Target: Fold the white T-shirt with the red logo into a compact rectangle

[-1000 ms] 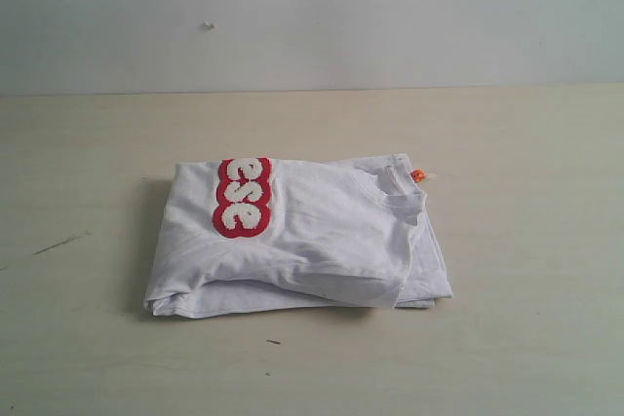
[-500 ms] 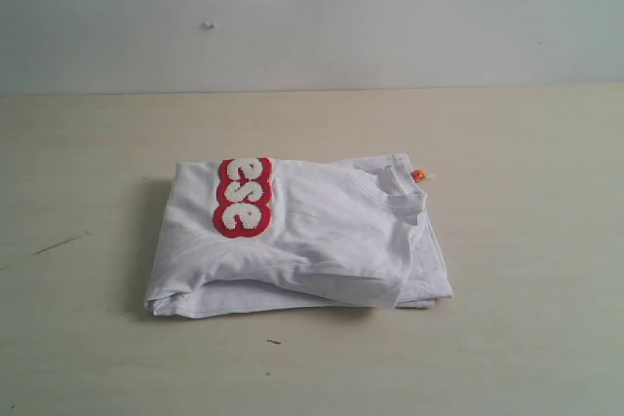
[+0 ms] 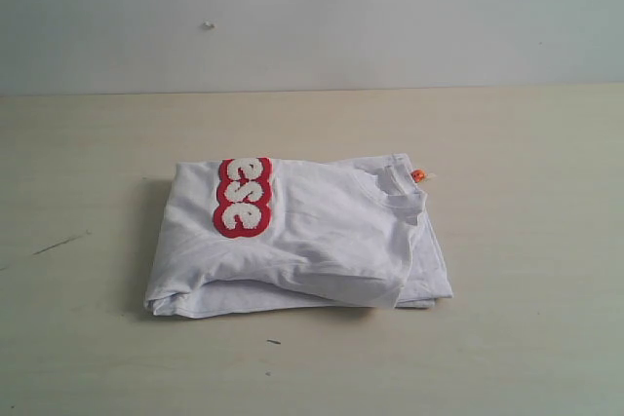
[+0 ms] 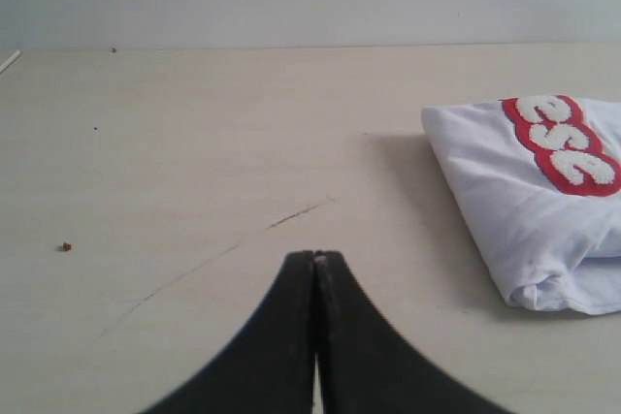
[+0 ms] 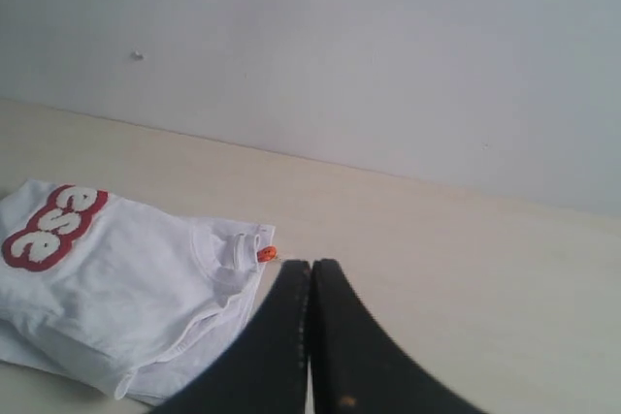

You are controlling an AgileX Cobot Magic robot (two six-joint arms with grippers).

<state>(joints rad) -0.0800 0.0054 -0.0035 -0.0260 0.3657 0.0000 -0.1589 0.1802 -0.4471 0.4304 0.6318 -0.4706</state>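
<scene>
The white T-shirt [image 3: 302, 236] lies folded into a thick rectangle in the middle of the table. On its upper left part the red logo [image 3: 242, 197] shows the white letters "ese". The collar and a small orange neck tag [image 3: 417, 175] sit at its far right corner. Neither arm appears in the exterior view. My left gripper [image 4: 317, 257] is shut and empty, off to the side of the white T-shirt [image 4: 543, 201] with its red logo [image 4: 563, 143]. My right gripper [image 5: 310, 264] is shut and empty too, raised high over the table, well away from the white T-shirt [image 5: 116, 288].
The pale wooden table [image 3: 526, 143] ends at a plain light wall [image 3: 312, 17] behind. A thin dark scratch [image 3: 60, 243] marks the table left of the shirt, and a small dark speck [image 3: 274, 342] lies in front of it.
</scene>
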